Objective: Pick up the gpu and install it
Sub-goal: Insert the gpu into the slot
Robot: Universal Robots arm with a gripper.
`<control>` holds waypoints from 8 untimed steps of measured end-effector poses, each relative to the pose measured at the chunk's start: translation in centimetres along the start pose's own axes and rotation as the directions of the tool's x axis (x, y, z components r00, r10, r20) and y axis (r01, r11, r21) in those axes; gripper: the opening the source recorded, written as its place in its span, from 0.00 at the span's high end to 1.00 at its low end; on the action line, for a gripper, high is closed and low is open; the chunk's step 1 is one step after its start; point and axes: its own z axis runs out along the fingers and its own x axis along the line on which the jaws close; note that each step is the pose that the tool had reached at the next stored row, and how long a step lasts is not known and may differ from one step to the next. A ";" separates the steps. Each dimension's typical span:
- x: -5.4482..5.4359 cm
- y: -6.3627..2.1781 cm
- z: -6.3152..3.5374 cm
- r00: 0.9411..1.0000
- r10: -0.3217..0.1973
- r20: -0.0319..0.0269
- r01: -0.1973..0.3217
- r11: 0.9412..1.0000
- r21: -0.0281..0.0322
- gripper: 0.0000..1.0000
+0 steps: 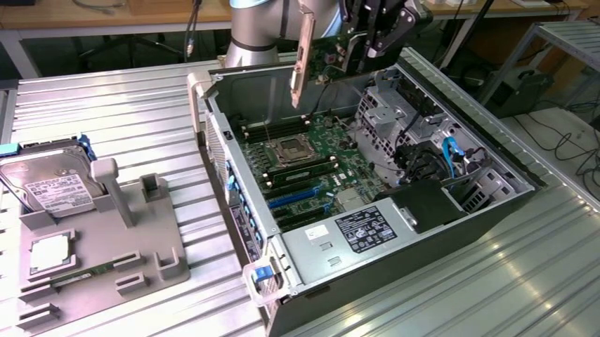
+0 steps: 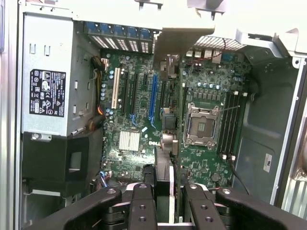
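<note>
Tool [image 1: 366, 57] grips gpu [image 1: 324, 60] edge-on, fan face hidden

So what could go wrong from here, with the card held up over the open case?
The gripper holds the graphics card by one end, so the card could tilt and miss the blue slot. Its silver bracket hangs lowest, so it might catch the case wall or strike the processor socket going down.

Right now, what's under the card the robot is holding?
The motherboard, with its processor socket, lies below the gpu. The card hides a strip of board in the wrist view.
</note>
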 end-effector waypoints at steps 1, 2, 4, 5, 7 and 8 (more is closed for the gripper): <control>0.0 0.00 0.04 1.000 -0.001 0.000 0.001 1.000 0.000 0.72; 0.0 0.01 0.08 1.000 -0.002 0.000 0.002 1.000 0.000 0.72; 0.0 0.01 0.15 1.000 -0.003 0.000 0.003 1.000 0.000 0.72; 0.0 0.01 0.18 1.000 -0.004 0.000 0.004 1.000 0.000 0.72; 0.0 0.02 0.28 1.000 -0.005 0.000 0.005 1.000 0.001 0.72; 0.0 0.02 0.34 1.000 -0.006 0.000 0.006 1.000 0.001 0.72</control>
